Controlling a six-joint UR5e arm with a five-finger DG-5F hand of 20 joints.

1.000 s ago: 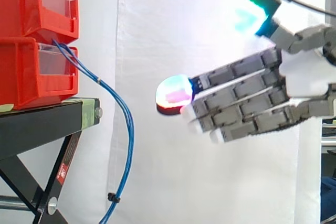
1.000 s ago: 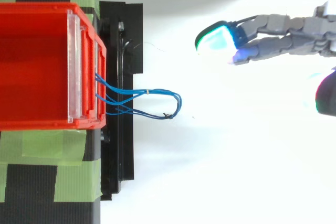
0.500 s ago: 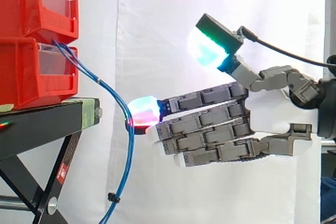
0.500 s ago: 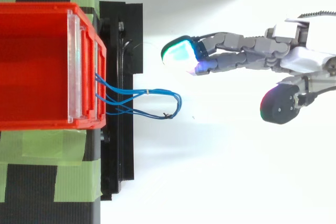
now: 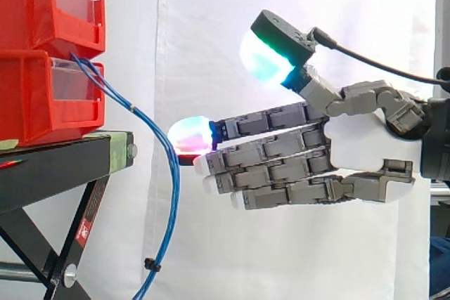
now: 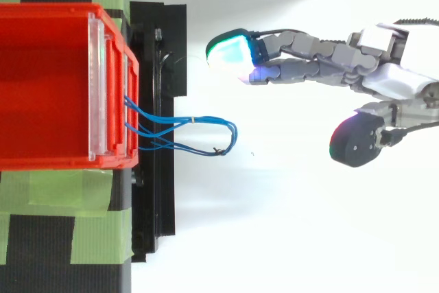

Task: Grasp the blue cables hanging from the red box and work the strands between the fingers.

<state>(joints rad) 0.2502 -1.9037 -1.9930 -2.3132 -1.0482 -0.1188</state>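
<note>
Your robot hand [image 5: 358, 152] was spread, fingers straight and thumb lifted well apart, holding nothing, presumably so the blue cables [image 5: 174, 194] could pass between them. Those cables hung from the front of the red box [image 5: 42, 96], drooping past the black stand [image 5: 56, 166] beneath that box. From above, the fingertips [image 6: 230, 51] sat beside the loop, untouching; nothing else stood before the box.
</note>
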